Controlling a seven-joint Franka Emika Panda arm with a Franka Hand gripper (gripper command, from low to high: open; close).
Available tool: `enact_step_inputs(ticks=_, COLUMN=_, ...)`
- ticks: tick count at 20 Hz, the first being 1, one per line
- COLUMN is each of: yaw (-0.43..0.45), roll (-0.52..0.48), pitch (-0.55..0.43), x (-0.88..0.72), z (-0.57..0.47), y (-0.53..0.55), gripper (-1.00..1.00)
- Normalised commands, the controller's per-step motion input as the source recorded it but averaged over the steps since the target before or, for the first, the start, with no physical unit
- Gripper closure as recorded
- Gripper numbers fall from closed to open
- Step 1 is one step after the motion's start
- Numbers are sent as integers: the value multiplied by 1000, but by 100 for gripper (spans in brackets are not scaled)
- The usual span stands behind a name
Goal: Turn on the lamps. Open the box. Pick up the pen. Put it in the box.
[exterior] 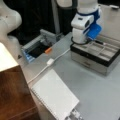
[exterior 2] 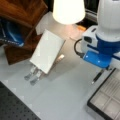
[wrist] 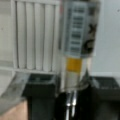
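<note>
Gripper [wrist: 71, 97] closed on the pen [wrist: 77, 45] – pen hanging at 7 o'clock of the blue hand, over the open box's [exterior: 100, 62] edge. Lamp [exterior 2: 68, 11] glowing at 12 o'clock.

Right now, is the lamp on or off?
On. In a front view the lampshade glows bright cream-white and throws a light patch onto the table just beneath it.

Lamp [exterior 2: 68, 10]: cream shade, lit, beyond box. Box [exterior: 96, 53]: open, compartments showing. Pen [exterior 2: 97, 76]: slim, black, slanted, just off box's side edge.
</note>
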Motion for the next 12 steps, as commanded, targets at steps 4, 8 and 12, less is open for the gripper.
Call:
enact_step_inputs(ticks=4, yaw=-118, roll=52, pitch=161, x=263, z=48, y=378, gripper=100)
enact_step_inputs(ticks=8, yaw=-148, roll=59, pitch=148, x=250, z=23, y=400, gripper=100)
enact_step_inputs(ticks=12, yaw=-161, roll=53, pitch=111, x=202, z=-13, y=390, gripper=100)
